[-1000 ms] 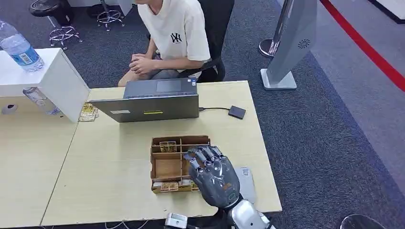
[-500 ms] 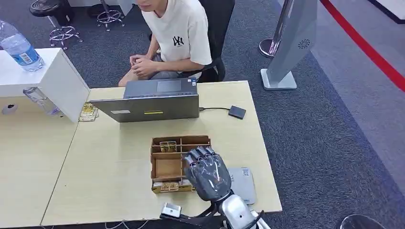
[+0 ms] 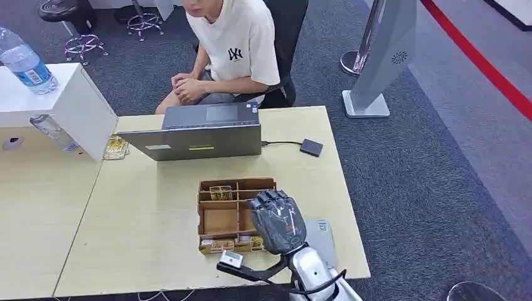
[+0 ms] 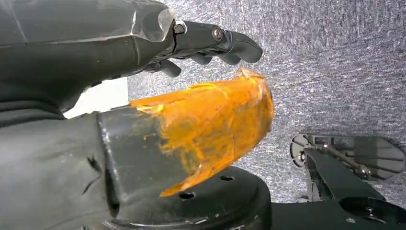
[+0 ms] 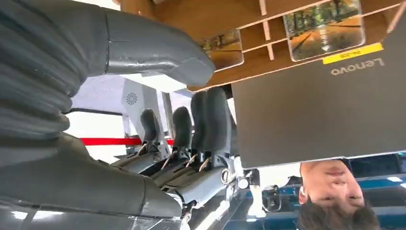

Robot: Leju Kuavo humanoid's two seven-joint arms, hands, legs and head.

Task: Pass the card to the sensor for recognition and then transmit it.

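Lower centre of the frame: the robot's grey right hand [image 3: 278, 222], fingers partly curled and empty, has drawn back over the brown compartmented wooden card box [image 3: 221, 214] on the pale desk [image 3: 150, 244], no card yet taken.

Cards [image 3: 221, 192] with yellowish pictures sit in a brown divided box [image 3: 221, 221], mid-table; the flat grey sensor [image 3: 321, 241] lies just at its 3 o'clock.

The head view is evenly and brightly lit from overhead with only soft shadows cast on the table [image 3: 144, 207], while glare is seen on the orange film [image 4: 210, 124] in the left wrist view, where near parts are blurred.
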